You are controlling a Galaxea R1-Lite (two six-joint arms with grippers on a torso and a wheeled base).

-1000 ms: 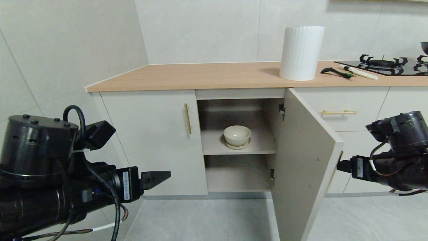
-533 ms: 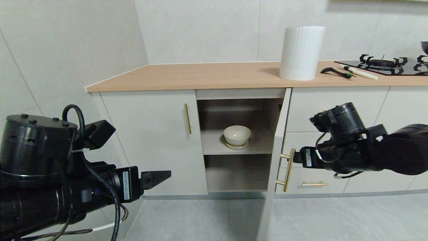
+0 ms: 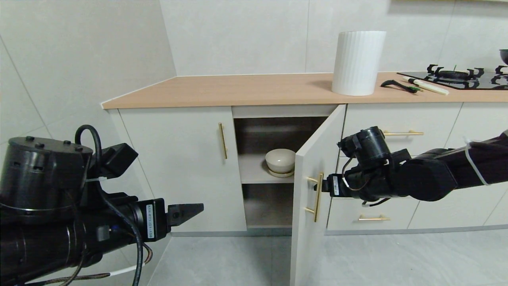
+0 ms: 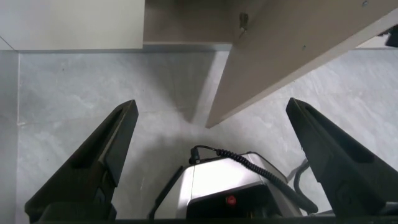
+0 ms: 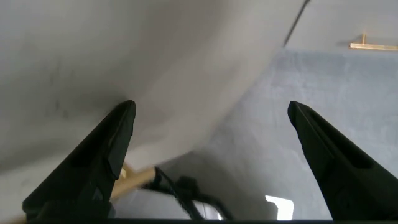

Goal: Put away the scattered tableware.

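Bowl (image 3: 280,160) looks glossy ceramic, cabinet door (image 3: 317,155) matt, handle (image 3: 317,197) brassy metal.

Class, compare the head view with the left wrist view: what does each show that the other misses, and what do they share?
Head view alone: the bowl on its plate on the cabinet shelf, and the white container on the countertop. Left wrist view alone: the door's lower hinge. Both: the half-open cabinet door, the left gripper and the grey floor.
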